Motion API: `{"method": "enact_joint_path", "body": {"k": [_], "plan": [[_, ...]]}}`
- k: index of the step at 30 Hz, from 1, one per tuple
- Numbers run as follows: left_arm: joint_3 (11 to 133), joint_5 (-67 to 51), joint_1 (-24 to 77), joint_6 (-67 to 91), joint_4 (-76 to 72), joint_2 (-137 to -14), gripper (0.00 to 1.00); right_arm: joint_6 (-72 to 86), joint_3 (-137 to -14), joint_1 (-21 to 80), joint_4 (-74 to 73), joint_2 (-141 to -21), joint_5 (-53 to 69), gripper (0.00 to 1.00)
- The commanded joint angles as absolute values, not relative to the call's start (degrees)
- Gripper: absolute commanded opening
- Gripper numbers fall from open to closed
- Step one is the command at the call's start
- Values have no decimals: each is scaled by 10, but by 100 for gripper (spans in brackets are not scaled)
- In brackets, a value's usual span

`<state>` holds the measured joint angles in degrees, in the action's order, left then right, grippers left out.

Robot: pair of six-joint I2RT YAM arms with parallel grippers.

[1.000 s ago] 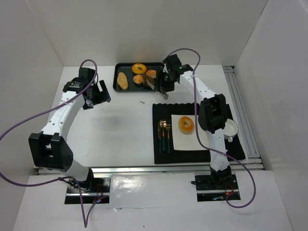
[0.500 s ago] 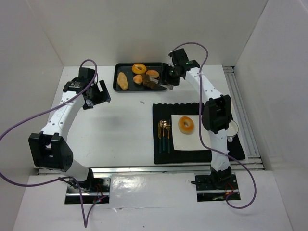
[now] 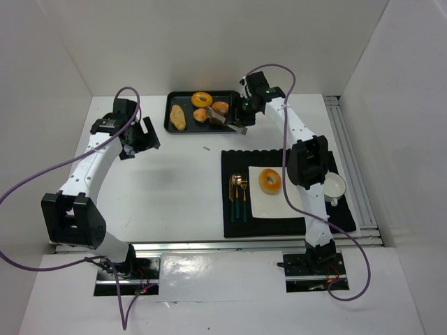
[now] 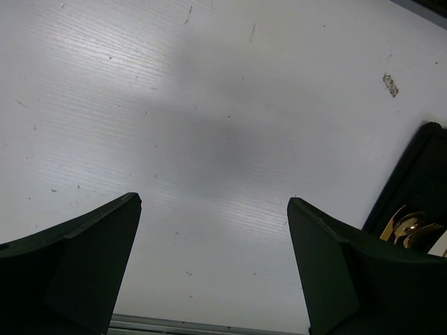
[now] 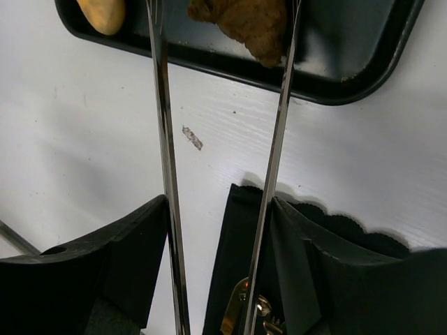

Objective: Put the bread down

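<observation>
Swinging slightly back to the left, the right gripper [image 5: 220, 223] is clamping the tongs [image 5: 162, 139] half closed. The brown bread [image 5: 244, 24] is lying in the tray [image 5: 349, 77] between the two blades, ahead of the fingers. The left gripper [image 4: 213, 265] is standing wide open.

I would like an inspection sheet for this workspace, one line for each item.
Surface: white table; black mat at right.
Job's things: tray with several breads; doughnut on plate; brown piece between the arms of the tongs.
Clutter: cutlery on mat; cup by plate; scrap on table.
Grippers: left gripper open, empty; right gripper holds tongs.
Cables: purple cables loop from both arms.
Surroundings: white walls; rail at right.
</observation>
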<state>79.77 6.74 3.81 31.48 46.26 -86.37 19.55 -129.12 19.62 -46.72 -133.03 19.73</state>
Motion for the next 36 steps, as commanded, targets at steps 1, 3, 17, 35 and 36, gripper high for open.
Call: {"method": "enact_joint_path", "body": {"k": [1, 3, 17, 35, 36], "plan": [[802, 59, 34, 308, 456, -840, 100, 185, -1316, 200, -490, -1332, 195, 66], [802, 59, 34, 308, 456, -840, 100, 185, -1316, 200, -484, -1332, 189, 66], [792, 64, 34, 314, 451, -840, 100, 169, -1317, 200, -501, -1317, 173, 36], [802, 33, 34, 308, 440, -830, 100, 156, -986, 169, -554, -933, 38, 33], [802, 28, 34, 308, 440, -830, 100, 162, -955, 159, -563, -872, 12, 33]]}}
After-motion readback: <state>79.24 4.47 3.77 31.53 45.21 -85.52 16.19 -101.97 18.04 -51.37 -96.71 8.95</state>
